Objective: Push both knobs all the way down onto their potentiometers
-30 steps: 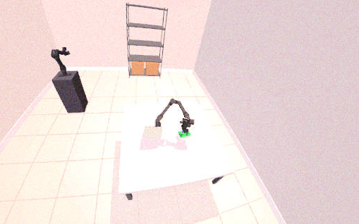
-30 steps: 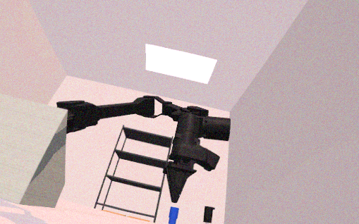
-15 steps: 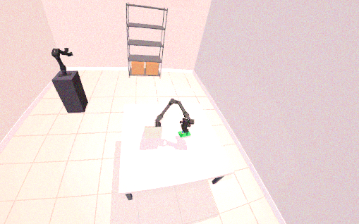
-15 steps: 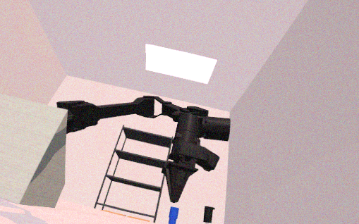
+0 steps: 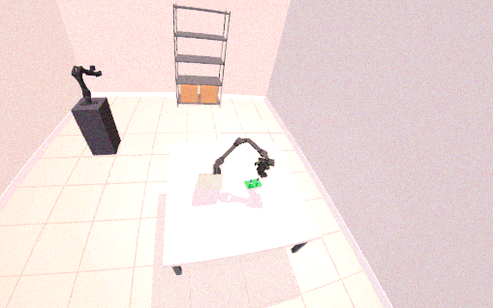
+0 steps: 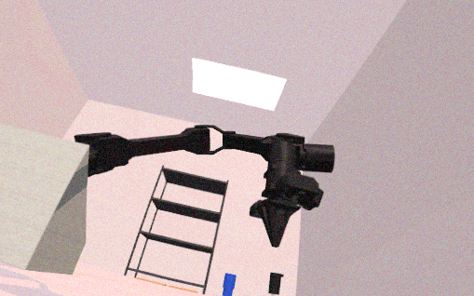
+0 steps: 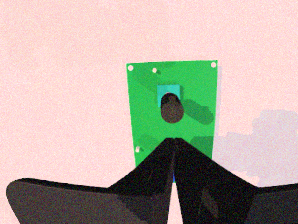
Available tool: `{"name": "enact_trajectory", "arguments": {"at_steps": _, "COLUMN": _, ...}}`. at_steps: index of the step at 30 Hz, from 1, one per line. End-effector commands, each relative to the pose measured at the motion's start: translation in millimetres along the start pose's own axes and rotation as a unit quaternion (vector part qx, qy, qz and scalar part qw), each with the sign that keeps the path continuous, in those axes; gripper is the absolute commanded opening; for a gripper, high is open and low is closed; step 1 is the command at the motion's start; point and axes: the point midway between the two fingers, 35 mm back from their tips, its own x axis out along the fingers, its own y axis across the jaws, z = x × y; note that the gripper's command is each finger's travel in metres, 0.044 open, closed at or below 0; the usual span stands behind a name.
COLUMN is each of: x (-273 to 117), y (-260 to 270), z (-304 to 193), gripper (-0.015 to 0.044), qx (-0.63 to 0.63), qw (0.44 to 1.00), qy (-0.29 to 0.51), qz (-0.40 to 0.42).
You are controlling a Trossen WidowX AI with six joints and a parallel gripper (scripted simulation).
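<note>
The green circuit board (image 5: 248, 186) (image 7: 145, 115) stands on the table. A black knob (image 6: 275, 283) (image 7: 172, 111) is over a cyan potentiometer (image 7: 168, 89); the wrist view does not show how far down it sits. A blue knob (image 6: 229, 283) stands to its left in the exterior view; in the wrist view the fingers hide nearly all of it. My gripper (image 5: 262, 175) (image 6: 276, 246) (image 7: 173, 144) is shut and empty, pointing down. Its tips are above the black knob with a visible gap, touching neither knob. The knobs' lower ends are cut off in the exterior view.
The arm reaches from a pale block (image 5: 210, 182) (image 6: 25, 186) on the white table (image 5: 225, 232). A metal shelf (image 5: 200, 59) (image 6: 185, 208) stands far behind. Another arm on a dark pedestal (image 5: 96, 128) is far to the left.
</note>
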Motion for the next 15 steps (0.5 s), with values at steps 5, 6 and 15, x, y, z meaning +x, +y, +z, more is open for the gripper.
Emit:
{"name": "enact_trajectory", "arguments": {"at_steps": 5, "x": 14, "y": -2, "z": 6, "gripper": 0.0000, "qx": 0.013, "qw": 1.000, "qy": 0.003, "qz": 0.009}}
{"name": "enact_trajectory", "arguments": {"at_steps": 6, "x": 17, "y": -2, "z": 6, "gripper": 0.0000, "qx": 0.013, "qw": 1.000, "qy": 0.003, "qz": 0.009}}
{"name": "enact_trajectory", "arguments": {"at_steps": 15, "x": 18, "y": -2, "z": 6, "gripper": 0.0000, "qx": 0.013, "qw": 1.000, "qy": 0.003, "qz": 0.009}}
